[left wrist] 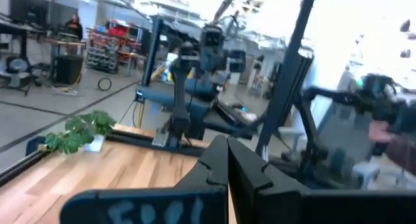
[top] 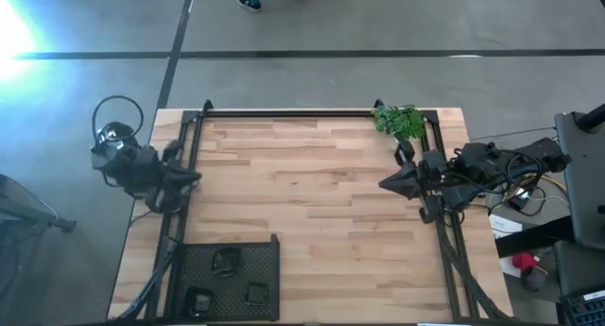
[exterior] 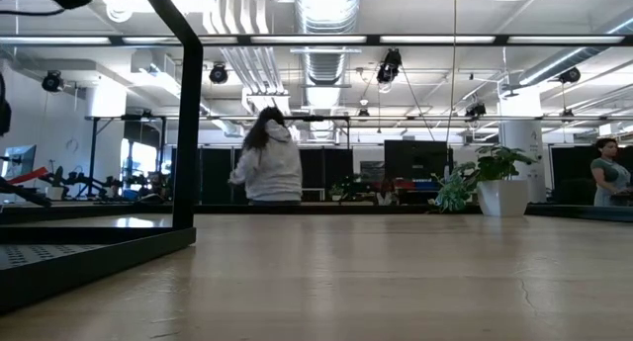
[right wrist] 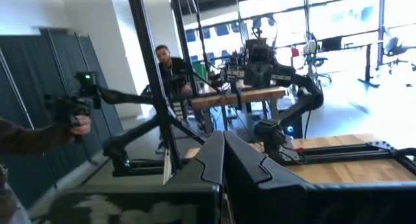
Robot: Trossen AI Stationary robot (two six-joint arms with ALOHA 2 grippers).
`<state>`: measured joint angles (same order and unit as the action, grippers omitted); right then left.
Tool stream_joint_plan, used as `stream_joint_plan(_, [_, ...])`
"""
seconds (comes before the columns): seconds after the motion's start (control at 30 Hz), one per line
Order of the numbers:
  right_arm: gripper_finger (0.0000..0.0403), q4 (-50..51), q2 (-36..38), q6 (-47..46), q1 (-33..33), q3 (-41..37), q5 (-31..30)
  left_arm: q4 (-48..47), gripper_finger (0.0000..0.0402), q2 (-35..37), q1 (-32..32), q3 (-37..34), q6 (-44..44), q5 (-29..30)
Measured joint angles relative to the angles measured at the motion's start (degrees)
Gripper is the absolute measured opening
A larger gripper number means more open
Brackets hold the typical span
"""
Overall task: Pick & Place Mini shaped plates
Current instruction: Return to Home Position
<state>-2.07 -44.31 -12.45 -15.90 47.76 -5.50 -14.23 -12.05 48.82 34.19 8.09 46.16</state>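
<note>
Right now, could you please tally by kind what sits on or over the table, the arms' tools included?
Mini plates, as separate spots on the tray: 3 (stacking cannot be told)
Black mesh tray: 1
Green plant: 1
Left tool and right tool, both shut: 2
Total: 7

Left arm raised at the bench's left edge, right arm at its right edge. Left tool aimed inward, fingers pressed together. Right tool aimed inward, facing it, fingers likewise closed.
</note>
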Motion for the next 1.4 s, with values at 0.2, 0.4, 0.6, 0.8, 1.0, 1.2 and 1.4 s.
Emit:
stream_joint_plan(0.2, [0.0008, -8.5, 4.7, 0.0, 0.0, -7.7, 0.0, 0.8, 0.0000, 8.5, 0.0, -1.8, -5.2, -1.8])
stream_joint_plan(0.4, [0.0008, -14.8, 8.4, 0.8, 0.0, -13.5, -0.1, 0.7, 0.0000, 11.7, 0.0, -2.3, -9.6, -4.6])
stream_joint_plan(0.6, [0.0008, -19.9, 12.5, 0.9, 0.0, -18.7, -0.7, 0.6, 0.0000, 11.8, 0.0, -2.1, -12.2, -6.1])
stream_joint_plan(0.8, [0.0008, -21.9, 18.3, 1.2, 0.1, -23.3, -2.2, 0.2, 0.0000, 11.8, 0.0, -2.2, -12.5, -6.3])
stream_joint_plan(1.0, [0.0008, -21.9, 25.8, 2.7, 0.0, -26.6, -3.5, 0.2, 0.0000, 11.8, 0.0, -2.3, -12.5, -6.2])
stream_joint_plan(1.2, [0.0008, -22.1, 35.8, 4.0, 0.0, -30.6, -3.6, 0.2, 0.0000, 11.9, 0.0, -2.6, -12.5, -6.2])
stream_joint_plan(1.4, [0.0008, -22.1, 44.2, 3.4, 0.0, -34.9, -3.7, 0.1, 0.0000, 11.9, 0.0, -2.7, -12.6, -6.2])
